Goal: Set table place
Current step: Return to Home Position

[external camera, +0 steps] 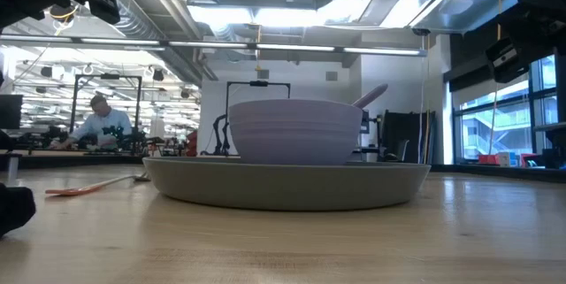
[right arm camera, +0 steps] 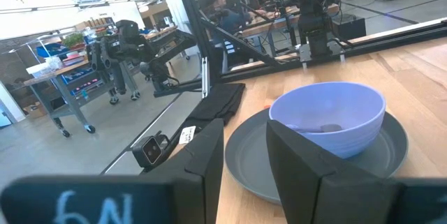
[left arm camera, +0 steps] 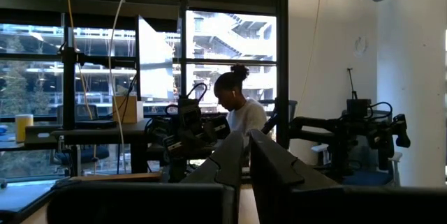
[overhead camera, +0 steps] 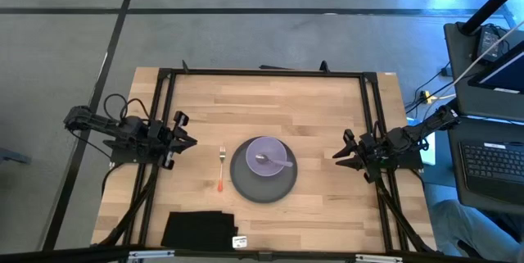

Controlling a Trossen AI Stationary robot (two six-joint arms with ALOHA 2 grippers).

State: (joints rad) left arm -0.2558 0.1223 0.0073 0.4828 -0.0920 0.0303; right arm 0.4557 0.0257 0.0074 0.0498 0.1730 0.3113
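A dark grey round plate (overhead camera: 264, 183) lies on the light wood table (overhead camera: 327, 107), at its middle near the front. A lilac bowl (overhead camera: 267, 155) stands on the plate, and a lilac-handled spoon (overhead camera: 276, 161) lies in the bowl, its handle sticking up over the rim (external camera: 370, 95). An orange-handled fork (overhead camera: 221, 170) lies flat on the table to the left of the plate. My left gripper (overhead camera: 191, 142) hovers left of the fork, shut and empty. My right gripper (overhead camera: 337, 156) hovers right of the plate, its fingers (right arm camera: 209, 161) a little apart and empty, pointing at the bowl (right arm camera: 328, 116).
A black folded cloth (overhead camera: 196, 230) lies at the front left corner, with a small white tag (overhead camera: 239, 242) beside it. A black rail frame (overhead camera: 262, 72) runs around the table. People sit at benches in the room beyond the table (left arm camera: 237, 109).
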